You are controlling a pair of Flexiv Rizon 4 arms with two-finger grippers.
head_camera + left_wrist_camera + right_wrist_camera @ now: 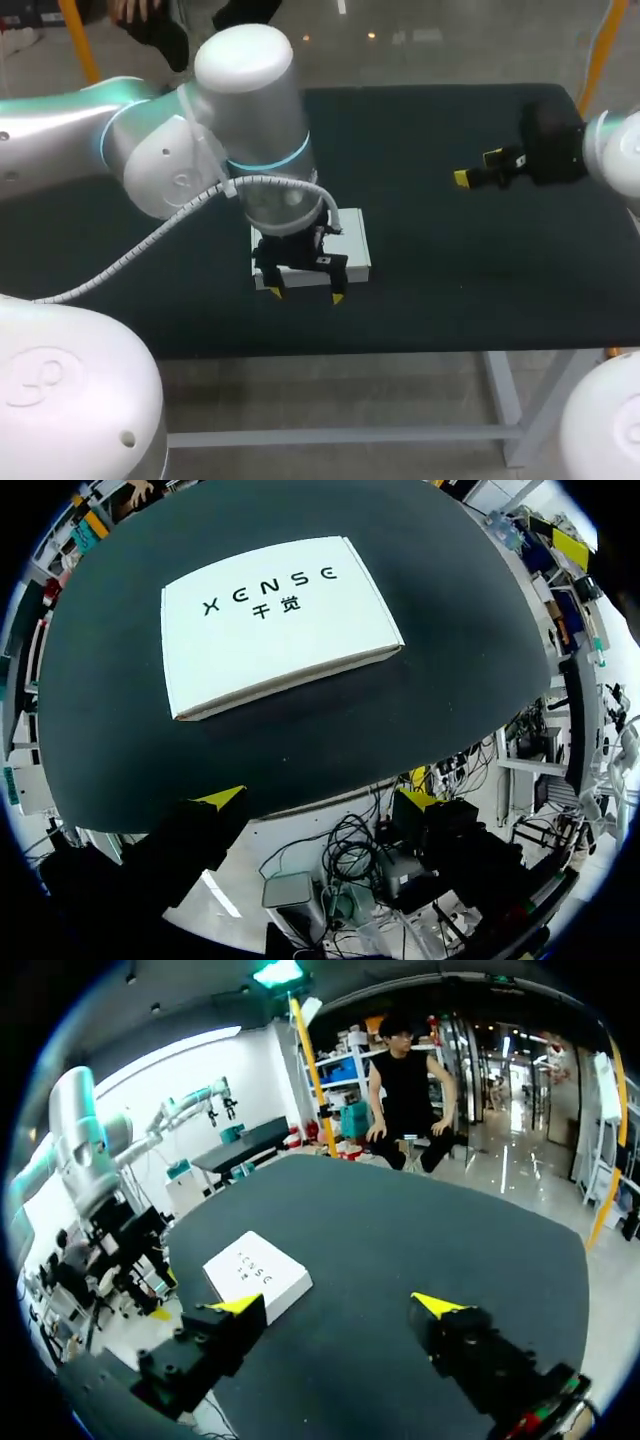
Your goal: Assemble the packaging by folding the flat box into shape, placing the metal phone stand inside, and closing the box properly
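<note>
Fingers apart, the left tool (320,800) hovers over the closed white box (270,620), probably to press its lid flat, while the right tool (338,1305), also spread, hangs well aside.

Closed white box (258,1276) lies on the table (400,1230) ahead of the wide-spread tool (338,1305).

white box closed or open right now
Closed: the white box lies flat on the table, lid flush with its sides, no flap raised in either wrist view.
</note>
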